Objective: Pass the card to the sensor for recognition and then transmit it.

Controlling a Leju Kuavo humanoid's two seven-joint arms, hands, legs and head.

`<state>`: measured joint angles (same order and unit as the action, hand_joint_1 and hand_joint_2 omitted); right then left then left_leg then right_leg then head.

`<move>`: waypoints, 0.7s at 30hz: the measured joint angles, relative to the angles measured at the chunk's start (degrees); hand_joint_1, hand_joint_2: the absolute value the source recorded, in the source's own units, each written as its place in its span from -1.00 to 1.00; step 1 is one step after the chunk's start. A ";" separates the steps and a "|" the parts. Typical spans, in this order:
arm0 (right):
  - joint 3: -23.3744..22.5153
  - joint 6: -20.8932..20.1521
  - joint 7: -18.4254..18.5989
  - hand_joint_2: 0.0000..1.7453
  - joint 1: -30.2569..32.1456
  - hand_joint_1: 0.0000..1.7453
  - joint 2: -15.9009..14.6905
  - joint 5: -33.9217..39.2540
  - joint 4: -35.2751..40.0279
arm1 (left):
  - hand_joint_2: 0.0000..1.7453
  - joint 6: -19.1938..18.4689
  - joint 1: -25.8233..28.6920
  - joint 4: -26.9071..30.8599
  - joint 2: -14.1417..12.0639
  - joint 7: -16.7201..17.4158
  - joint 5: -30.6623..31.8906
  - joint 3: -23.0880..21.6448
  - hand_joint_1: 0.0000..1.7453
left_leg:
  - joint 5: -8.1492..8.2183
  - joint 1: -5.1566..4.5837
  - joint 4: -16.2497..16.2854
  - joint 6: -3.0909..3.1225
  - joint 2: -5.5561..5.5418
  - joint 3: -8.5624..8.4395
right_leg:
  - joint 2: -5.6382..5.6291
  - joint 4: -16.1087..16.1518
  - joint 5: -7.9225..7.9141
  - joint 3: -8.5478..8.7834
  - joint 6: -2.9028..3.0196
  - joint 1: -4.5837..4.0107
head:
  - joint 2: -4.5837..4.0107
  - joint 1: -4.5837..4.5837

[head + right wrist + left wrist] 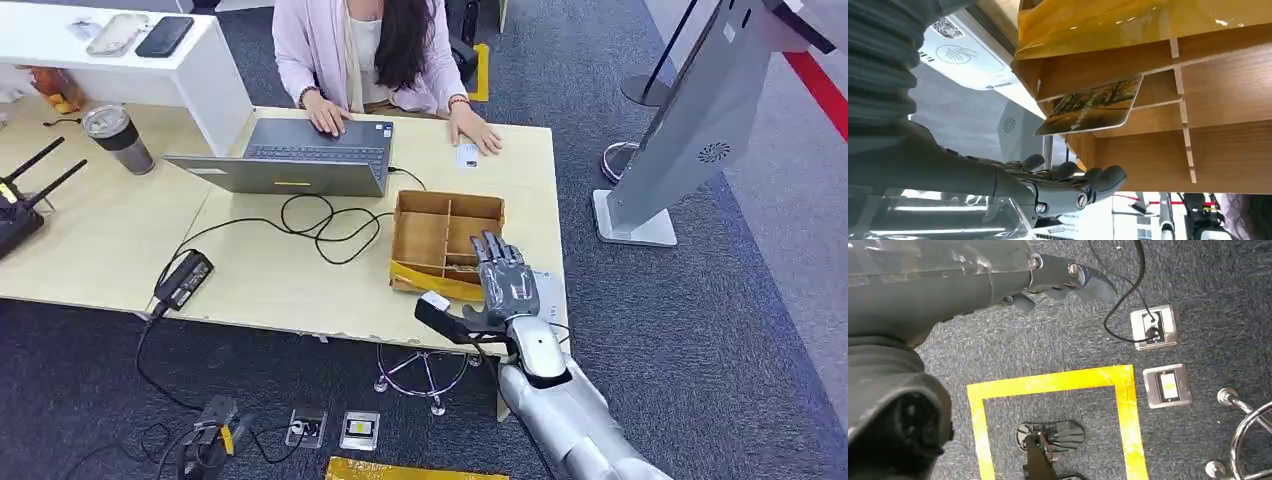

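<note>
One card (pixel 1090 106) leans in a near compartment of the wooden organiser box (pixel 425 235), which stands at the near right of the surface (pixel 270 275); the right wrist view shows it tilted against a divider, picture side out, with nothing touching it. The right robot hand (pixel 505 280) hovers over the near right corner of the box, released, fingers spread flat and thumb stuck out to the left, holding nothing. The left robot hand (pixel 1063 282) hangs by the robot's side above the carpet, released, holding nothing.

My reading is that the task is at its first step, the reach for the card, with no grasp made. The white sensor is on the surface, right beside the box. The next move likely calls for lowering the fingers into the narrow compartment and pinching the card by its free upper edge, since the dividers leave little room. After that comes a short move to the sensor. A person (pixel 370 50) sits at the far side behind a laptop (pixel 300 155), presumably the one to receive it.
</note>
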<state>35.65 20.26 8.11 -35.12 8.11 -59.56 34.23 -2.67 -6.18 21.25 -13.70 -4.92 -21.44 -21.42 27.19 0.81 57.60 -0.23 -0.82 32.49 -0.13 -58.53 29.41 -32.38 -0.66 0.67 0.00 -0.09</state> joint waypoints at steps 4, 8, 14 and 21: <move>0.00 0.02 0.00 1.00 -0.04 -1.00 0.02 -0.02 -0.55 | -1.00 -0.44 -0.12 -0.35 -0.02 -0.20 0.04 0.00 -1.00 | 0.00 0.00 0.00 0.00 0.00 0.00 | 0.00 0.00 0.00 0.00 0.00 0.00 | 0.00 0.00; 0.00 0.50 0.07 1.00 -0.09 -1.00 0.02 -0.17 -0.87 | -1.00 -0.98 -0.19 -0.68 -0.02 -0.64 0.30 0.00 -1.00 | 0.00 0.00 0.00 0.00 0.00 0.00 | 0.00 0.00 0.00 0.00 0.00 0.00 | 0.00 0.00; 0.00 1.18 -0.04 1.00 -0.52 -1.00 0.02 -0.87 -1.18 | -1.00 -1.01 -0.54 -1.20 -0.02 -0.81 0.74 0.00 -1.00 | 0.00 0.00 0.00 0.00 0.00 0.00 | 0.00 0.00 0.00 0.00 0.00 0.00 | 0.00 0.00; 0.00 2.08 -1.38 1.00 -0.80 -1.00 0.04 -0.76 -1.55 | -1.00 -0.94 -0.90 -1.66 0.00 -0.81 0.77 0.00 -1.00 | 0.00 0.00 0.00 0.00 0.00 0.00 | 0.00 0.00 0.00 0.00 0.00 0.00 | 0.00 0.00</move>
<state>35.65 22.34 6.73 -35.92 8.15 -60.32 32.68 -3.61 -7.08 19.58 -13.70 -5.73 -20.68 -21.42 27.19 0.81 57.60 -0.23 -0.82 32.48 -0.13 -58.53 29.41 -32.38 -0.66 0.68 0.00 -0.09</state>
